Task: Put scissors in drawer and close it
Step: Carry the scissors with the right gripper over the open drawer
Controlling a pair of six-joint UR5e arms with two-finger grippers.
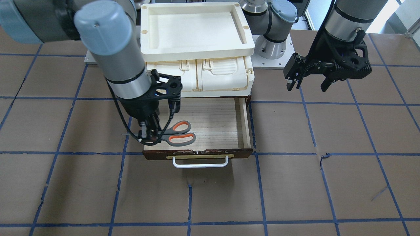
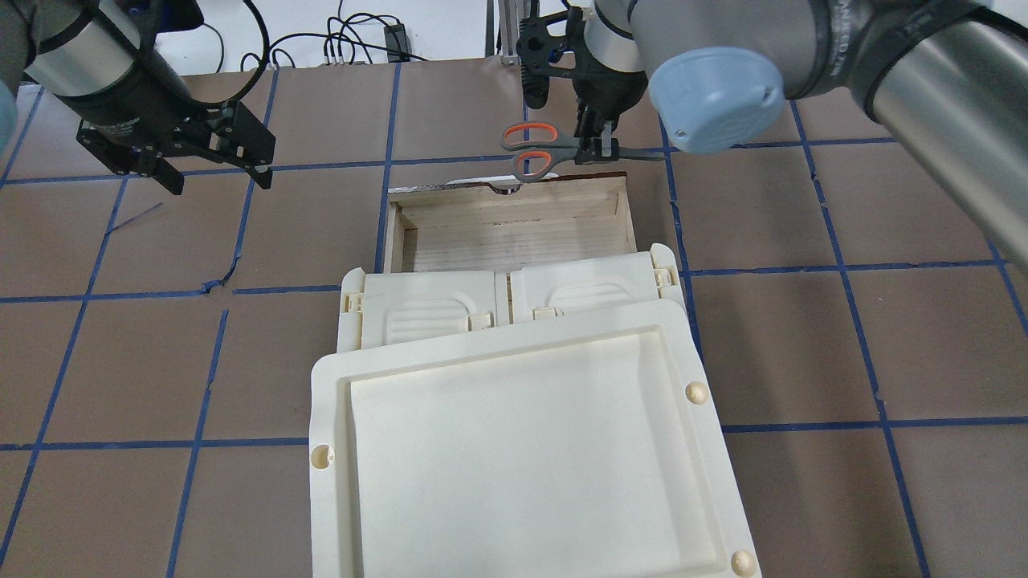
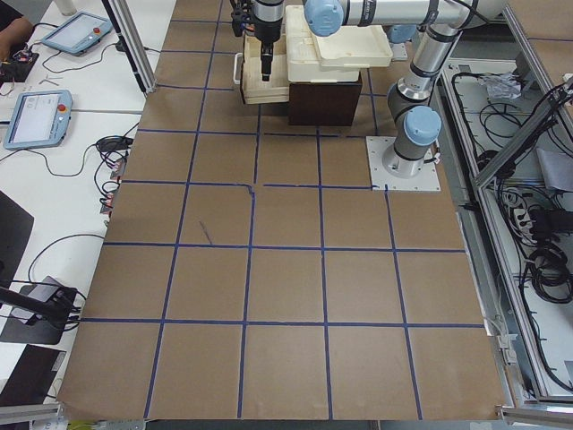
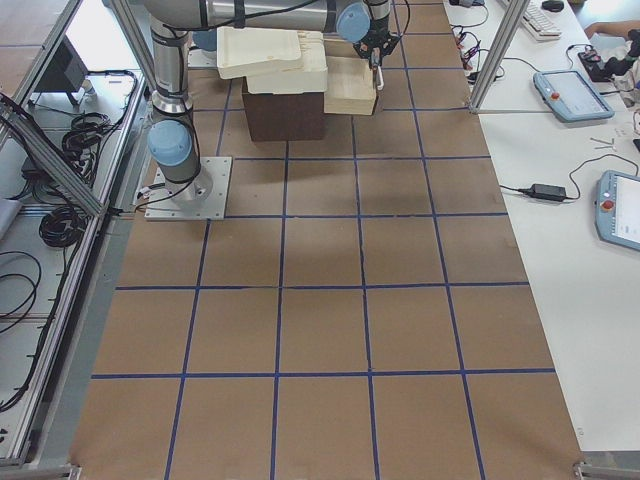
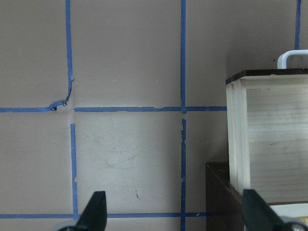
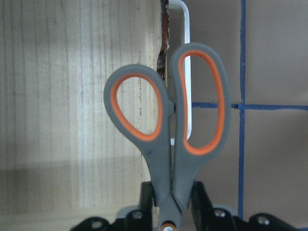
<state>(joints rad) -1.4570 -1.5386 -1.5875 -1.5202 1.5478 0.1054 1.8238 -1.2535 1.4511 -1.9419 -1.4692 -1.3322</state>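
Note:
My right gripper point(image 1: 147, 137) point(image 2: 598, 144) is shut on the scissors point(image 1: 165, 140) point(image 2: 562, 146) near their pivot and holds them level. The grey, orange-lined loops point toward the drawer's middle. In the right wrist view the scissors point(image 6: 166, 154) hang over the drawer's front edge, one loop over the pale wood floor point(image 6: 72, 96), the other over the white bar handle point(image 6: 185, 48). The drawer point(image 1: 197, 154) point(image 2: 514, 233) stands pulled open and nothing lies in it. My left gripper point(image 1: 308, 86) point(image 2: 217, 178) point(image 5: 175, 211) is open and empty, off to the drawer's side.
A cream tray point(image 1: 197, 49) point(image 2: 329, 401) sits tilted on a cream latched box point(image 1: 216, 75) point(image 2: 434, 305), which stands on the dark cabinet above the drawer. The left wrist view shows the drawer's side wall point(image 5: 269, 139). The table is brown paper with blue tape lines.

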